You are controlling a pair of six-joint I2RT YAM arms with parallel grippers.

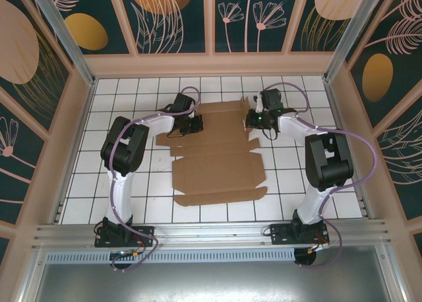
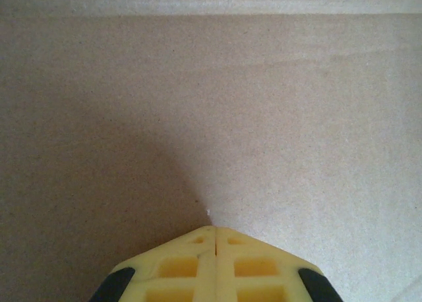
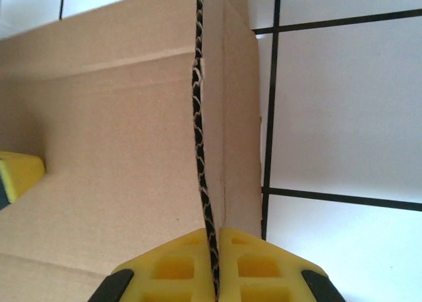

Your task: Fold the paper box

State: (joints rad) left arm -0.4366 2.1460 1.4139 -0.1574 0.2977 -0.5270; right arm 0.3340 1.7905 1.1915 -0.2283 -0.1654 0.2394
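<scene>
paper box | you are looking at a plain brown die-cut cardboard sheet | lying mostly flat, frame centre | upper-right flap standing on edge, corrugation showing

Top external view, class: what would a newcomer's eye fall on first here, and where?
The paper box, a big brown die-cut sheet, lies flat on the white tiled table. At its far end the right gripper is shut on an upturned flap edge, corrugation showing, while the left gripper is shut, pointing at bare cardboard.
</scene>
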